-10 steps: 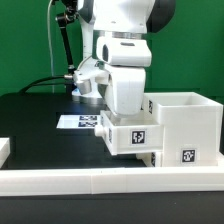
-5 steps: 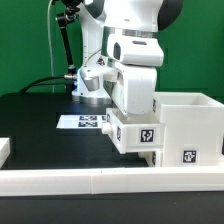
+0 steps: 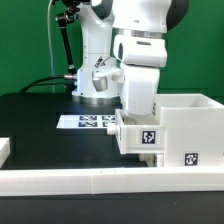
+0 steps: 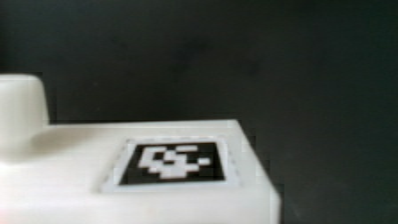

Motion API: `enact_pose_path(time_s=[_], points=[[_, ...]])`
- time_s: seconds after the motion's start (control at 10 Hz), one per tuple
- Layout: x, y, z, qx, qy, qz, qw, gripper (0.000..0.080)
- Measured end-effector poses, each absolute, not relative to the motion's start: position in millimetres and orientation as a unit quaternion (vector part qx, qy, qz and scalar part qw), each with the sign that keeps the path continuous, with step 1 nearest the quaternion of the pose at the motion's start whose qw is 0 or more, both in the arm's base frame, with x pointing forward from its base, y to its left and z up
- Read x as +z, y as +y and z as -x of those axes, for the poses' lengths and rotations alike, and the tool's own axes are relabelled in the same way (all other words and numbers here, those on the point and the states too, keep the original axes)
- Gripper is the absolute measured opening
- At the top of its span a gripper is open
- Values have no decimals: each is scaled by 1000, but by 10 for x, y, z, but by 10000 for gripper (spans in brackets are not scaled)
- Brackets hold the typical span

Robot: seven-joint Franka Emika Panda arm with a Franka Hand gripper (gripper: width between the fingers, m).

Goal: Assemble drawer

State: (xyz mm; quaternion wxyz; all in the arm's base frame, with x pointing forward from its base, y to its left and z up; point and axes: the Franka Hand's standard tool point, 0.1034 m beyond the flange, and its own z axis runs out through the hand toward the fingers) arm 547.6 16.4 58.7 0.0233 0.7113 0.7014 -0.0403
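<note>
In the exterior view my gripper is shut, reaching down inside a small white tray with a black-and-white tag on its side. My fingers are hidden behind the hand and the tray. The tray sticks out of the left side of the large white casing, which stands open-topped at the exterior view's right with a tag low on its front. The wrist view shows the tray's white face with its tag close up. The second tray shows below the pulled-out one, at the bottom of the casing.
The marker board lies flat on the table behind the tray. A low white rim edges the table's front. A white piece shows at the exterior view's left edge. The arm's base and cables stand at the back.
My gripper has pushed the small tray a little toward the exterior view's right, further into the casing. The casing has moved a little.
</note>
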Motion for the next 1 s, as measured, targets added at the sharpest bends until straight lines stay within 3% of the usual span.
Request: enact_pose_path(time_s=[0.5,0.7,0.8,0.9,1.0], points=[[580,156,-5469,-41,706,-706,22,48],[685,166,-5507,-36,704,-709,29,414],[776,179,-5542,-33,705,-708,34,414],[844,164,-5546,-39,705,-708,34,549],[961,135,-5579,-43,703,-709,37,629]])
